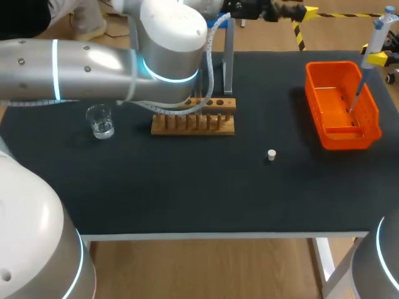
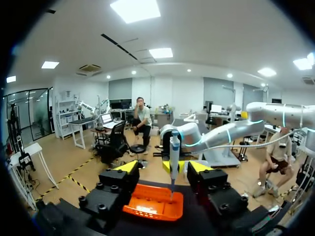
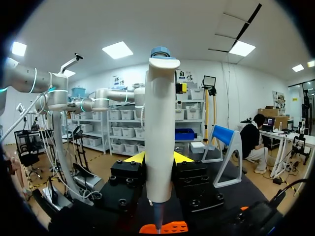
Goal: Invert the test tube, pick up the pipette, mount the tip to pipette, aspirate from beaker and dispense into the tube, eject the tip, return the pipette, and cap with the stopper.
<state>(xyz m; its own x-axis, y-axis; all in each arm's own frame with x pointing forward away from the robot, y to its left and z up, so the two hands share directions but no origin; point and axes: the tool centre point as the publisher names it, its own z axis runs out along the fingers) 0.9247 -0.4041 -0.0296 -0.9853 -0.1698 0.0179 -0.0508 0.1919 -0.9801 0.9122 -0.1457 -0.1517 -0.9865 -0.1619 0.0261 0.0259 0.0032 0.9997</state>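
My right gripper [image 1: 378,59] is shut on the white pipette [image 1: 372,43] and holds it upright at the far right. The pipette's thin lower end hangs inside the orange basket [image 1: 324,128]. In the right wrist view the pipette [image 3: 160,132] stands clamped between the yellow-tipped fingers [image 3: 134,158]. My left gripper [image 1: 298,11] is high above the table's far edge, open, with nothing between its fingers [image 2: 127,166]. It faces the basket [image 2: 147,209] and the distant pipette [image 2: 174,147]. A white stopper [image 1: 272,154] lies on the mat. I see no test tube.
A wooden tube rack [image 1: 193,119] sits mid-table, partly hidden by my left arm [image 1: 93,65]. A glass beaker [image 1: 100,121] stands to its left. A metal stand [image 1: 228,59] rises behind the rack.
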